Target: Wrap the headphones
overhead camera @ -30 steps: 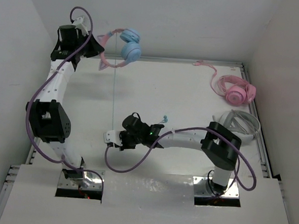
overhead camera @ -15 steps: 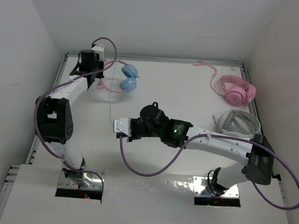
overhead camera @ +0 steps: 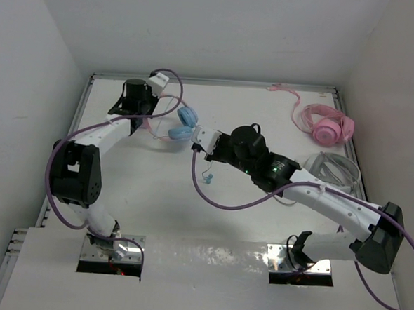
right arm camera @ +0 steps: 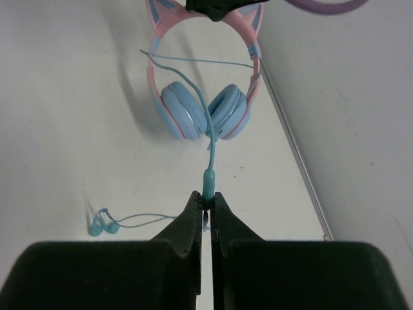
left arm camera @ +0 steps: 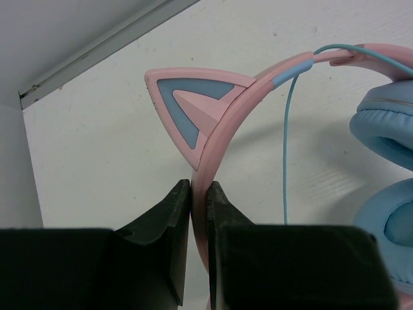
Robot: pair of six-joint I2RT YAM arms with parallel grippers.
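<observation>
The headphones (overhead camera: pixel 183 123) are in the far left part of the tabletop (overhead camera: pixel 154 208), held between the two arms; their long axis runs roughly left to right, with the pink headband (left arm camera: pixel 222 129) on the left and the two light blue ear cups (right arm camera: pixel 181 110) on the right, toward the right arm; the cups are side by side, just touching or nearly so; two cat ears stand on the band, and the one in the left wrist view (left arm camera: pixel 187 110) rises just above the fingers.

The left tool (left arm camera: pixel 199 206) is pressed together on the thin headband, pinching it just below that cat ear; the right tool (right arm camera: pixel 207 205) is closed on the cable (right arm camera: pixel 210 152), gripping it at the thicker teal sleeve near the ear cups; from there the cable runs up between the cups and one strand crosses the arc of the band; the free end (right arm camera: pixel 100 225) lies in a small curl on the tabletop to the near side of the right tool.

There are three sets of headphones in all: this blue and pink one, one all-pink set (overhead camera: pixel 327 126) at the far right, and one white-grey set (overhead camera: pixel 330 169) just nearer than it on the right.
</observation>
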